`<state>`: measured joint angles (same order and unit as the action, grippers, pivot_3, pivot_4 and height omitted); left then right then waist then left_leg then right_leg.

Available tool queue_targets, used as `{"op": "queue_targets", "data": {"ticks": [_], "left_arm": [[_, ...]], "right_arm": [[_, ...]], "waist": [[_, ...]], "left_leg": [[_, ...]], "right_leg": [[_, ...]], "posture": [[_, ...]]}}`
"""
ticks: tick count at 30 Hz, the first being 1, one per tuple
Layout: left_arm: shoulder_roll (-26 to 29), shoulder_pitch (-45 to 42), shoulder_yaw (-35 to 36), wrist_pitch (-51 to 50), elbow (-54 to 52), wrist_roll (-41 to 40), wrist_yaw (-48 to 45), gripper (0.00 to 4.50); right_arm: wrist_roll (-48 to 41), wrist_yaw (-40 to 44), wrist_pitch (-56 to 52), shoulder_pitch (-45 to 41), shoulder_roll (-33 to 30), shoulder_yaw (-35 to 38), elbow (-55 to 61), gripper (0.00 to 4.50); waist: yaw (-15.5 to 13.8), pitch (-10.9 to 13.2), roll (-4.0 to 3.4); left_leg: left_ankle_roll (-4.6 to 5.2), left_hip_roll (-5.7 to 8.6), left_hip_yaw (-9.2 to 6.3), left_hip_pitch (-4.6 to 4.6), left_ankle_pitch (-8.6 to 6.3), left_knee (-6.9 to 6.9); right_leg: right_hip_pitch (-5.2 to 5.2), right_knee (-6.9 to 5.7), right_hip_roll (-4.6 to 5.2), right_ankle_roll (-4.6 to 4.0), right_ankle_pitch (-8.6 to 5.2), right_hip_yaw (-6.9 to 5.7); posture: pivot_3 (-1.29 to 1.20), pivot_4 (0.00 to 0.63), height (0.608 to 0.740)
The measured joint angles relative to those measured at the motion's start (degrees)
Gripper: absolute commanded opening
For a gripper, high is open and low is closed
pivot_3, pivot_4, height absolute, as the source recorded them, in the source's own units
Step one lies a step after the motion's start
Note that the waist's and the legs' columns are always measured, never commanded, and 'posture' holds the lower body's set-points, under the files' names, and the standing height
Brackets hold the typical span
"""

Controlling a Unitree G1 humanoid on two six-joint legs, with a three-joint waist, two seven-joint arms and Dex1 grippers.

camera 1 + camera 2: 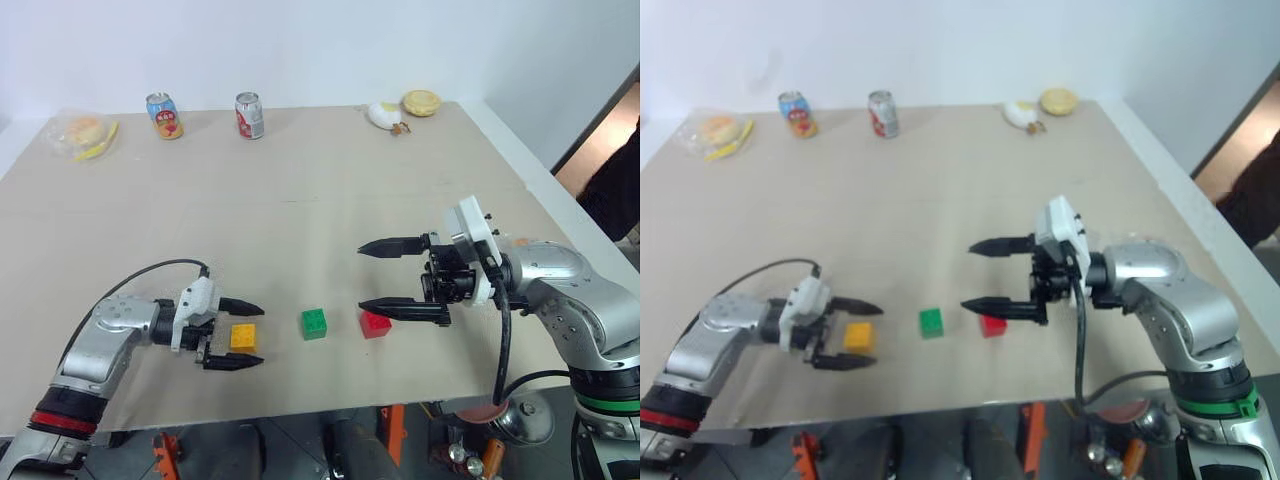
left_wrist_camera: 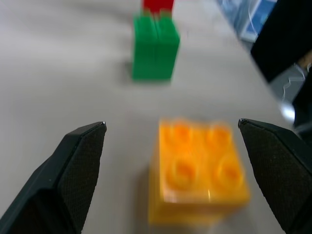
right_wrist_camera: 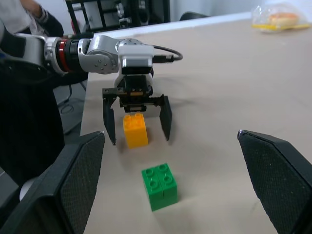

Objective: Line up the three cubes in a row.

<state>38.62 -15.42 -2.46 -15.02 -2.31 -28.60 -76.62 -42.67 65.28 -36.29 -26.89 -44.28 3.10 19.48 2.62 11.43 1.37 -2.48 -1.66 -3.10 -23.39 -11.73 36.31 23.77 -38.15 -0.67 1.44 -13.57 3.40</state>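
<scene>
- Left gripper (image 1: pixel 243 335): jaws spread wide, one on each side of the yellow cube (image 1: pixel 243 337); no pinch is seen, and the cube is sat on the bench (image 1: pixel 300 230) near the front edge.
- Yellow cube is judged released: placement step at the left end of the row looks finished or nearly so.
- Green cube (image 1: pixel 314 323) is set just right of the yellow one, apart from it, studs up.
- Red cube (image 1: pixel 375 324) is set just right of green, apart from it, close by the lower finger of the right gripper (image 1: pixel 378 276).
- Right gripper: jaws spread wide, nothing held, hung above the bench beside the red cube.
- The three cubes are read as roughly in one line along the front of the bench; the wrist view shows green and red lined up beyond yellow.
- Next move called for: left gripper to be drawn back clear without nudging yellow; row then to be checked, any small offset corrected.
- Cans and wrapped buns at the far edge are left alone.
</scene>
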Motion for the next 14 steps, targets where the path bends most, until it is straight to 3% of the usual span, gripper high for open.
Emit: {"op": "queue_targets", "data": {"ticks": [1,2,4,8,14], "left_arm": [[-0.54,-0.63,1.85,-3.45,-1.78,-2.48,3.47,4.49],[-4.84,-2.80,6.95,-9.02,-4.98,-6.42,13.57,4.49],[-8.41,-4.70,10.63,-12.37,-8.47,-7.91,24.22,4.49],[-20.62,-3.65,16.36,-11.29,-13.27,1.84,53.26,4.49],[-28.49,1.34,17.55,-5.94,-12.13,14.20,73.09,4.49]], "right_arm": [[0.10,-1.42,0.26,0.09,0.50,1.24,-0.81,4.50],[1.09,-5.98,1.57,0.90,3.52,4.15,-3.11,4.50],[2.77,-11.09,2.61,2.09,6.31,5.35,-5.09,4.50],[11.44,-28.91,8.06,6.77,17.46,7.50,-9.41,4.50],[25.05,-47.89,19.41,9.70,28.61,7.45,-13.97,4.50]], "waist": [[0.00,0.00,0.01],[-0.02,0.00,0.02],[-0.12,-0.01,0.05],[0.10,-0.03,0.04],[-0.09,-0.04,0.04]], "left_leg": [[0.00,0.00,-0.02,0.01,0.00,0.03],[0.00,-0.01,-0.04,0.02,0.00,0.06],[0.00,-0.01,-0.12,0.07,0.00,0.19],[-0.01,0.05,0.12,0.31,0.00,0.12],[-0.09,0.05,0.40,0.20,0.05,0.06]], "right_leg": [[-0.02,0.00,0.00,0.02,0.01,-0.01],[-0.07,0.00,0.00,0.05,0.03,-0.02],[-0.23,0.02,0.00,0.15,0.09,-0.09],[-0.29,0.00,0.02,0.22,0.14,0.29],[-0.05,-0.05,-0.01,0.23,0.24,0.52]], "posture": [[0.00,0.150,0.740],[0.00,0.150,0.740],[0.00,0.150,0.740],[0.00,0.150,0.740],[0.00,0.150,0.740]]}}
